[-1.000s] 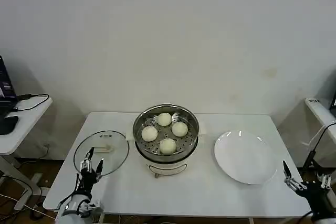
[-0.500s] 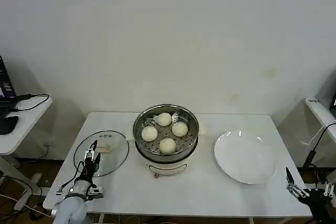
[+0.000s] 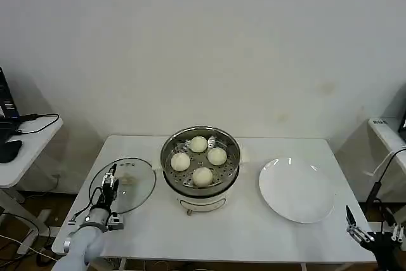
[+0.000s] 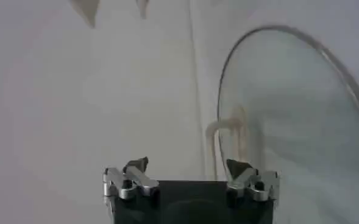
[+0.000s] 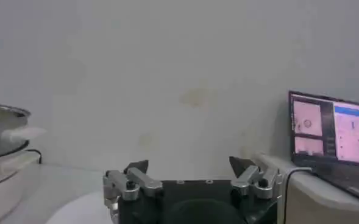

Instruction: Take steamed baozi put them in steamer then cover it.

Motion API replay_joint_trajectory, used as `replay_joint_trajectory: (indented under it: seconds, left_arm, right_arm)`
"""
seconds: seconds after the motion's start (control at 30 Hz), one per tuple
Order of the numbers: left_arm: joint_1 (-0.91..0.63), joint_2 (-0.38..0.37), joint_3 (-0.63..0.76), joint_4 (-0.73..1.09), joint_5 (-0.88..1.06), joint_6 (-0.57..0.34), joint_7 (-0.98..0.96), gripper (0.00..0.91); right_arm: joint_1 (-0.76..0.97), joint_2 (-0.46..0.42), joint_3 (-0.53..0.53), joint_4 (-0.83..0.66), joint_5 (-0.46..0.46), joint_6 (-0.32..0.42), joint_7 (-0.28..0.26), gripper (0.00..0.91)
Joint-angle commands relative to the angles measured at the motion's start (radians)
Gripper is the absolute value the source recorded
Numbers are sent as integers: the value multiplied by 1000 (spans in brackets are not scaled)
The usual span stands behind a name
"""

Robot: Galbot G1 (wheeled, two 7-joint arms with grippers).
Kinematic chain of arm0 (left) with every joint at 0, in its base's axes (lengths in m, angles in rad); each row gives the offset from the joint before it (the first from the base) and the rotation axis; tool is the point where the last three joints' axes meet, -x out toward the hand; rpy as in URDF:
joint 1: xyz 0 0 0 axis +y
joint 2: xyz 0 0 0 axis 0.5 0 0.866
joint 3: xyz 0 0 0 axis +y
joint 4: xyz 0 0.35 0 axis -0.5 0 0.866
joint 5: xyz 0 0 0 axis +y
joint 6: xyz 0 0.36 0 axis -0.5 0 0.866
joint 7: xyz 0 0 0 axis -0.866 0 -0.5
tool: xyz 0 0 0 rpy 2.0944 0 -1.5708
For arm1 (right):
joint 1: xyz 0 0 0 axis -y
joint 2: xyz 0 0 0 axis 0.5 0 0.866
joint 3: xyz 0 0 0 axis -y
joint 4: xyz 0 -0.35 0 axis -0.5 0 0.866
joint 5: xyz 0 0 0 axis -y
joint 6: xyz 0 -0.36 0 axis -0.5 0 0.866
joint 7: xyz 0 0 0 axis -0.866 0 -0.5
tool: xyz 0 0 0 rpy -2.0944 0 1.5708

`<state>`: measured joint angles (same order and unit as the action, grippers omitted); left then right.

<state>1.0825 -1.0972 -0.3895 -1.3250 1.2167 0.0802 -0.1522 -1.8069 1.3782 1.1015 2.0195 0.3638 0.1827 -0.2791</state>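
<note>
Clear glass with a steel rim, that's the cover [image 3: 123, 184], lying flat near the table's [image 3: 254, 226] left edge, just beside the steamer [image 3: 200, 168]. Its small cream handle [image 3: 127, 179] sits on top, and in the left wrist view that handle [image 4: 227, 129] stands as a pale loop ahead of the fingers.

The left gripper [image 3: 111, 179] hovers over the near-left part of the lid with its fingers spread apart, nothing in them. The way I read it, the step in hand is grabbing the lid. To do it well: line the gap up square on the handle, slide in level, close only once both fingers flank it. Glass is slick and heavy-ish, so pinching the rim looks like a bad bet. Lift level, then carry it over the pot.

All four steamed baozi [image 3: 200, 159] already sit on the perforated tray, smooth and pale. The white plate [image 3: 296, 190] near the right edge is bare.

The right gripper [image 3: 356, 231] hangs off the front right corner, fingers apart, idle.
</note>
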Motion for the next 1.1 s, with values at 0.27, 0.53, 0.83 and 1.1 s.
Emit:
replay_joint_trajectory:
  seconds: [0.27,0.53,0.83,1.1]
  left_arm:
    - [-108,-12,31,98,18,0,1,907]
    - [-145,-17,41,131,23,1,0,897]
    - [-153,-35,53,166,20,-9,-8,0]
    - [-142,-44,50,163,26,-12,-19,0]
  right_arm:
    - [-6,5,4,-2,5,4,-4,907]
    - [-6,4,4,-11,7,8,-5,907]
    - [-5,1,5,-15,10,8,-8,907]
    - [-1,0,2,-21,11,8,-7,907]
